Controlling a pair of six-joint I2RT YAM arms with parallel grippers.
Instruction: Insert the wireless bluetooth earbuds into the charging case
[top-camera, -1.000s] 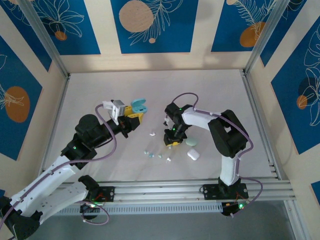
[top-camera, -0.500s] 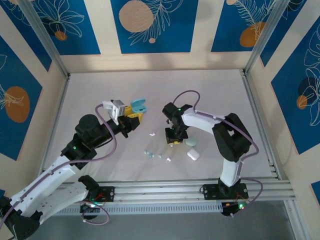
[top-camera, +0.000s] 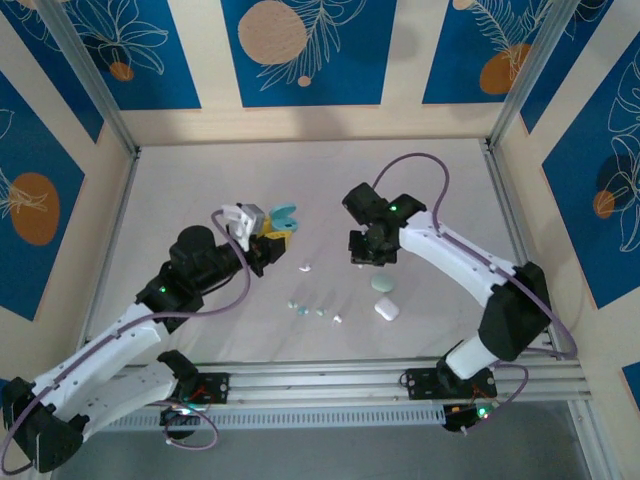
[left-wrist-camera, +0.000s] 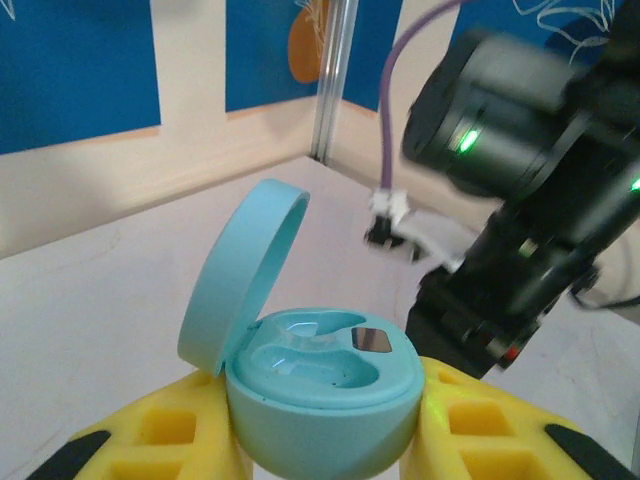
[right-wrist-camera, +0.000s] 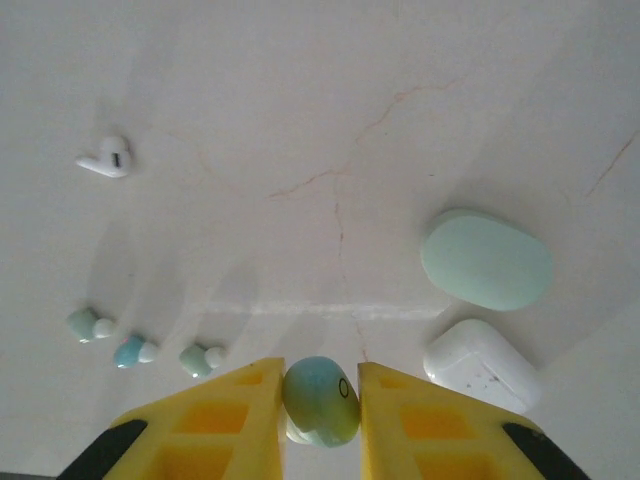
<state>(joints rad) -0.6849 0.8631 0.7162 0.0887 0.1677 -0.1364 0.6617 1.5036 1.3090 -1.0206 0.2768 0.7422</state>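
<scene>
From above, well over the worktop (top-camera: 420, 180), we see our left claw (top-camera: 272, 228), left of centre, grasping the open blue charging case (left-wrist-camera: 320, 400). In its wrist view our right claw (right-wrist-camera: 320, 420), bottom centre, is clenched on a pale blue-green earbud (right-wrist-camera: 322, 398). A white earbud (right-wrist-camera: 103, 160) lies upper left, three tinted earbuds (right-wrist-camera: 135, 351) lower left.

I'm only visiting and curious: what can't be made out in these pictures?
Right wrist view: sides of the held earbud, covered by the right tool; its fingers cut by the bottom edge.
Left wrist view: lower sides of the blue case, covered by the left tool; the right arm is blurred.
Top view: loose earbuds, too small for fine detail.
</scene>
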